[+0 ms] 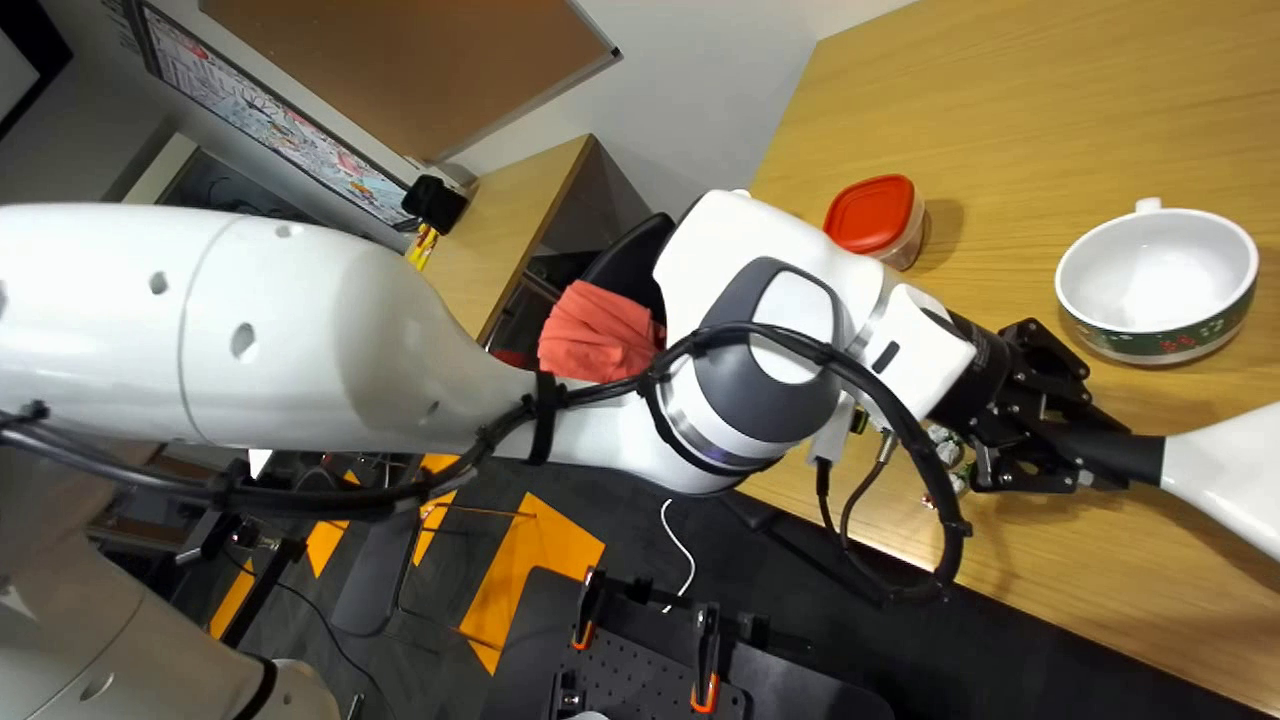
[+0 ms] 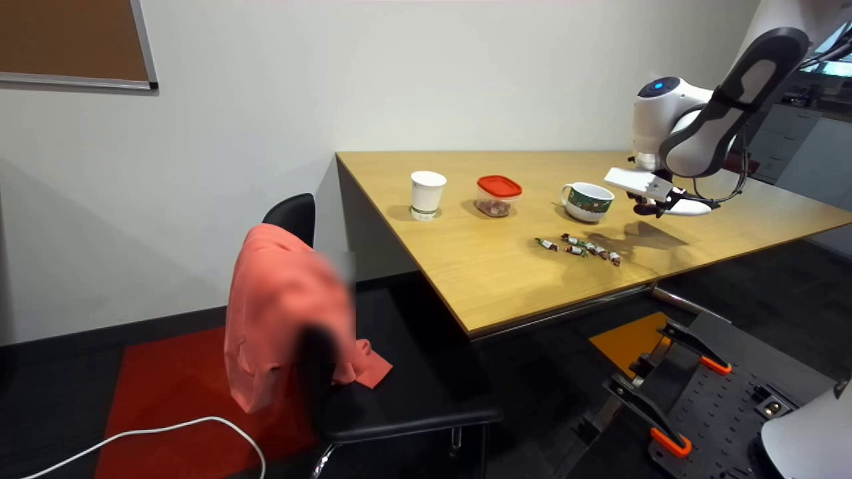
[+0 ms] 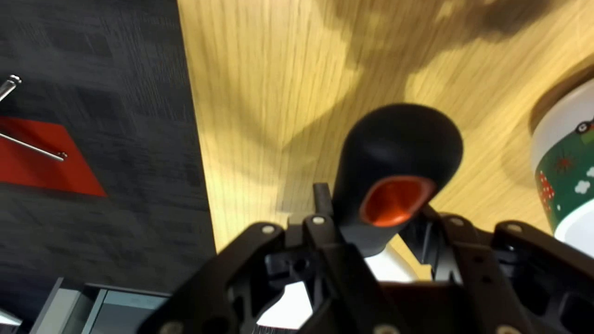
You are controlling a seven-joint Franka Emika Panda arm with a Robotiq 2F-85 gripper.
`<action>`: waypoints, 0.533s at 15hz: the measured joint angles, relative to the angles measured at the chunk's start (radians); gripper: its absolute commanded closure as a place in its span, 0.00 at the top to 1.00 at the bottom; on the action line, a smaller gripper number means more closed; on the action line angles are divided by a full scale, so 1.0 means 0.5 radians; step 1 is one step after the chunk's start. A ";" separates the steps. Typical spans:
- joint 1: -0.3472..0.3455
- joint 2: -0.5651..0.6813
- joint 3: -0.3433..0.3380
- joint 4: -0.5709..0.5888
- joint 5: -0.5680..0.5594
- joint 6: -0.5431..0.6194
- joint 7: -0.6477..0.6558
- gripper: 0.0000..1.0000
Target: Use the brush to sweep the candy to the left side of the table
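The claw (image 3: 373,215) is clamped on the black, red-inset handle (image 3: 401,139) of the hand brush (image 1: 1235,475), one finger to each side of it. The brush's white, flaring body reaches out beyond the claw and runs off the frame in an exterior view. Claw and brush are up above the wooden tabletop (image 2: 479,283), their shadow (image 2: 655,235) falling on it. The wrapped candies (image 2: 592,248), about six small pieces in whitish wrappers with green and reddish-brown bits, lie in a loose cluster on the tabletop, apart from the brush; in an exterior view they sit between the soup mug (image 2: 590,203) and the tabletop's nearer long edge, with one piece slightly off from the others. The mug is white inside with a green patterned band. Farther along stand a see-through food container (image 2: 494,205) with a red lid (image 1: 870,213) and an upright white paper cup (image 2: 426,193)
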 measured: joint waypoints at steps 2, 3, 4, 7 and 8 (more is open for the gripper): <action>0.060 -0.098 -0.051 -0.036 -0.051 -0.045 0.000 0.13; 0.067 -0.144 -0.053 -0.058 -0.068 -0.046 0.000 0.13; 0.067 -0.188 -0.049 -0.084 -0.072 -0.044 -0.004 0.13; 0.066 -0.312 -0.036 -0.171 -0.078 -0.038 -0.034 0.13; 0.066 -0.350 -0.034 -0.197 -0.096 -0.038 -0.034 0.13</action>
